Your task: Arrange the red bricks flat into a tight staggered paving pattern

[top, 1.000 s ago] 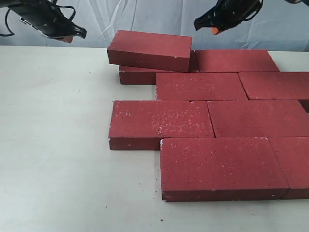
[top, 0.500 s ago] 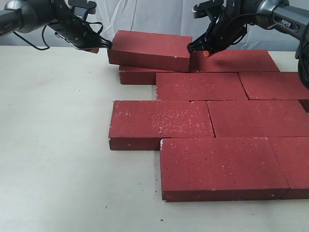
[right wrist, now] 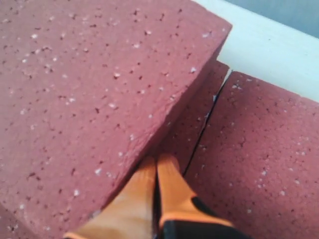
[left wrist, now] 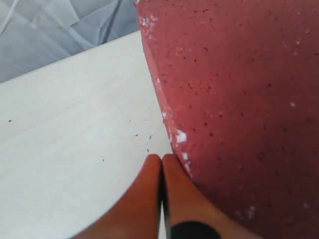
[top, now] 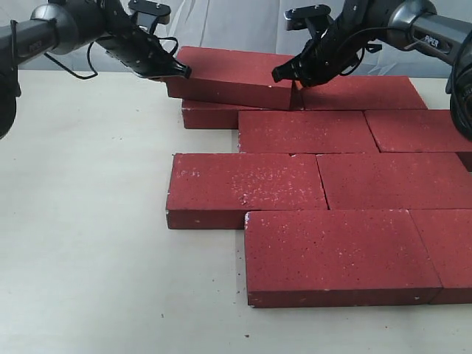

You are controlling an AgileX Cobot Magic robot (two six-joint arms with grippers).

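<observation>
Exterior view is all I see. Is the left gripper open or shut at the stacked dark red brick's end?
Observer: Shut. The left wrist view shows the left gripper with orange tips pressed together beside the edge of the stacked dark red rough brick, gripping nothing.
Operator: And the right gripper?
Observer: Shut too. The right wrist view shows the right gripper at that brick's end face.
Operator: What lies under it?
Observer: Two flat red bricks with a thin dark seam between them.
</observation>
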